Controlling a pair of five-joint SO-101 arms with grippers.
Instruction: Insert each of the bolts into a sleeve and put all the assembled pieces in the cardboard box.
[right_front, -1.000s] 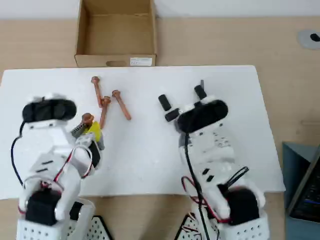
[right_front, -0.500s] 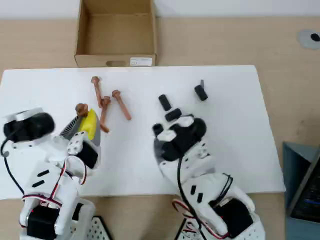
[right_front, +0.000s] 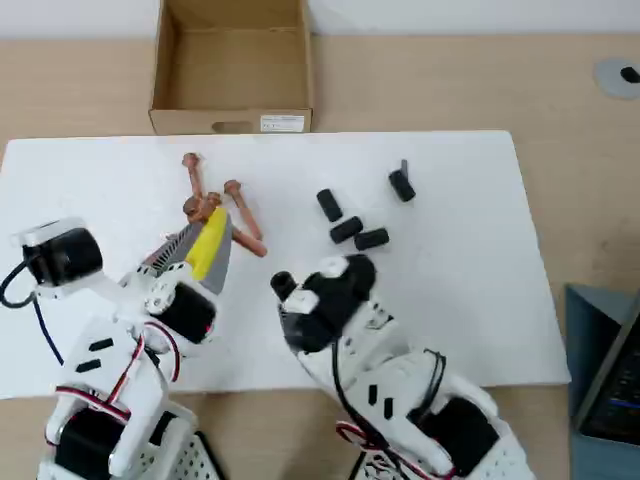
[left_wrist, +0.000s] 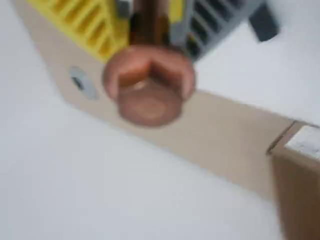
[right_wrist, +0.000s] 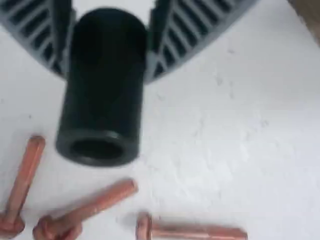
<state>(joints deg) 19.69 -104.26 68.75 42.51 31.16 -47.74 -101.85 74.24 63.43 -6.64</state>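
A wooden table (right_front: 590, 200) under a white mat (right_front: 470, 300), viewed from the arms' side. The cardboard box (right_front: 160, 70) stands open on the bare wood just past the mat's far edge. A round grey disc (right_front: 618, 76) sits in the tabletop well off to the box's right-arm side.

Farthest from the box, the right gripper (right_wrist: 107, 62) is closed narrow on a black sleeve (right_wrist: 100, 115). Its grey fingers (right_wrist: 200, 30) press the sleeve's two sides, and the open bore juts out past the tips above the mat.

Closer to the box, the left gripper (right_front: 198, 225) pinches a copper bolt (right_front: 193, 207) by the shank between a yellow finger (left_wrist: 80, 20) and a grey one. The broad head stands clear of the tips, pointing the box's way.

Three loose bolts (right_wrist: 190, 232) fan out on the mat below and just beyond that gripper, on the box's side. Four more sleeves (right_front: 346, 229) lie on the mat toward the box's right-arm corner, three close together and one (right_front: 401, 185) a little apart.
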